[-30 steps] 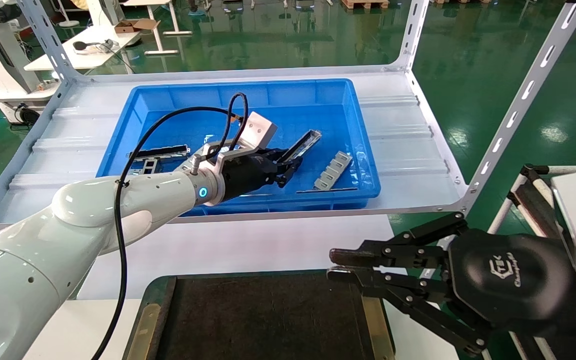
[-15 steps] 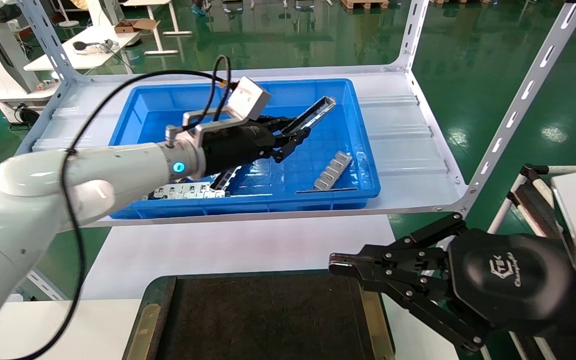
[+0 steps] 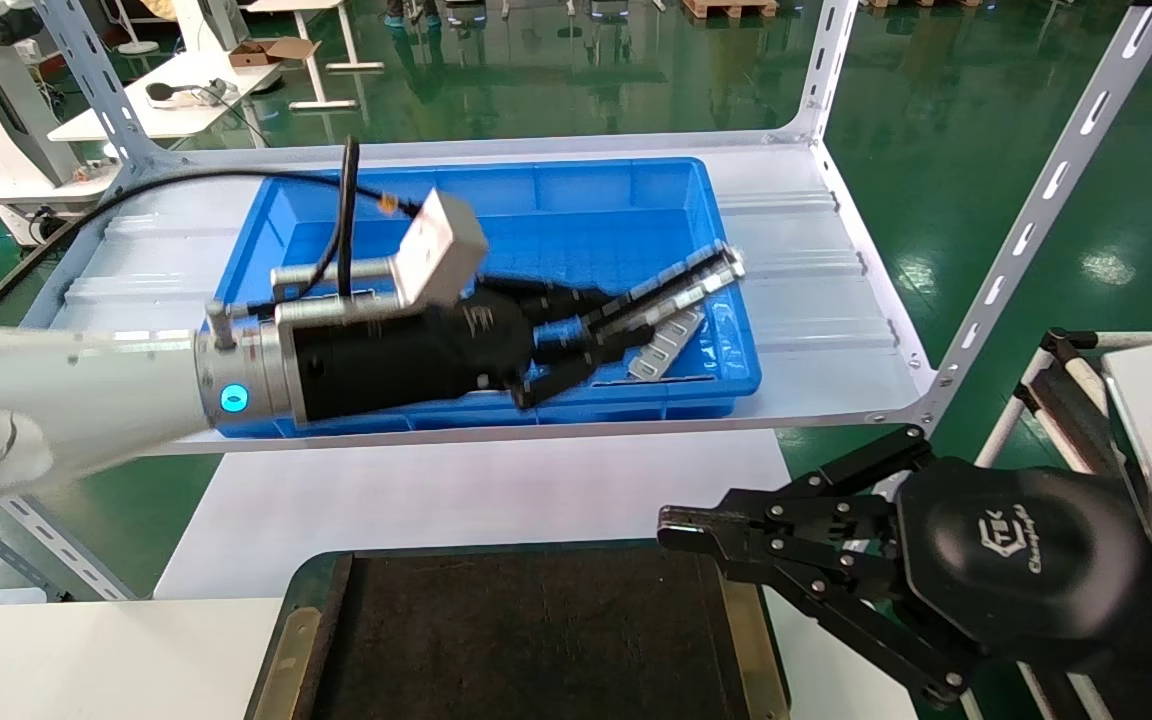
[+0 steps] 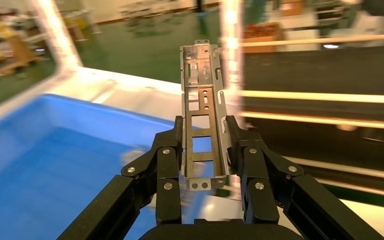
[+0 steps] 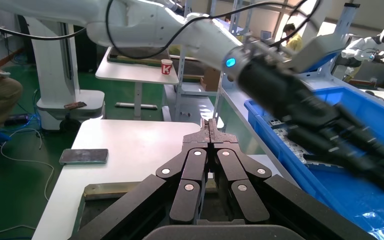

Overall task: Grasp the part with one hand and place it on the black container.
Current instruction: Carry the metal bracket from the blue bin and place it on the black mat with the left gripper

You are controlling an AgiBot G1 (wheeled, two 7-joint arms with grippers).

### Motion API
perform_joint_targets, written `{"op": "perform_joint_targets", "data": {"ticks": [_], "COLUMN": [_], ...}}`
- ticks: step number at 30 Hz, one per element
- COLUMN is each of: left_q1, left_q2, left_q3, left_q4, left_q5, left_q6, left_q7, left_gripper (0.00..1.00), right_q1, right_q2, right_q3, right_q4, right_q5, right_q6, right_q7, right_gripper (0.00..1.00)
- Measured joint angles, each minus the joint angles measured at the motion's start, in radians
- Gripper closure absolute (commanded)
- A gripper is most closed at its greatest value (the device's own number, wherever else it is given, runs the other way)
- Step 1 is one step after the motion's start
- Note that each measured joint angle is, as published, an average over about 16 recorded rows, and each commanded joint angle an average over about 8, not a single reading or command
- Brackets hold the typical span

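My left gripper (image 3: 618,325) is shut on the part (image 3: 681,285), a slim silver-grey channel with rectangular cut-outs. It holds the part in the air over the front right of the blue bin (image 3: 576,200). In the left wrist view the part (image 4: 202,95) sticks out beyond the gripper (image 4: 203,135), clamped by its side walls near one end. The black container (image 3: 526,640) lies at the near edge with a bare dark floor. My right gripper (image 3: 671,530) hangs shut and holding nothing over the container's right rim; the right wrist view shows this gripper (image 5: 209,127) with its fingers pressed together.
A flat stepped silver plate (image 3: 671,340) lies in the bin near its front right corner. White slotted shelf posts (image 3: 1026,230) rise at the right of the shelf. A phone (image 5: 83,156) lies on the white table beside the container.
My left arm lifted the part out of the bin, then swung it toward me and to the right, turning the part flatter. The right arm stayed put.
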State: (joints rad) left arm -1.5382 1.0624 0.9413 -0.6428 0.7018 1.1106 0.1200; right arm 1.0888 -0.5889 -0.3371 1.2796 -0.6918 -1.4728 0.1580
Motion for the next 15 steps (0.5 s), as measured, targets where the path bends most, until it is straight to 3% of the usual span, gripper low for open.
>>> {"op": "perform_joint_targets", "data": {"ticks": [7,15], "left_q1": [0.156,0.379], "left_q2": [-0.117,-0.232], "left_q3": [0.018,0.068], "left_q4": [-0.269,-0.56], "left_q5": [-0.021,-0.025], "left_q6": [-0.052,-0.26], "left_q7": [-0.078,-0.194], "left_gripper": [1.0,1.0], "right_q1": [0.0,0.0], "right_q2": [0.0,0.0], "right_q3": [0.0,0.0], "right_q4": [0.0,0.0], "right_q5": [0.0,0.0], "right_q6": [0.0,0.0], "right_q7": [0.0,0.0], "right_gripper": [1.0,1.0]}}
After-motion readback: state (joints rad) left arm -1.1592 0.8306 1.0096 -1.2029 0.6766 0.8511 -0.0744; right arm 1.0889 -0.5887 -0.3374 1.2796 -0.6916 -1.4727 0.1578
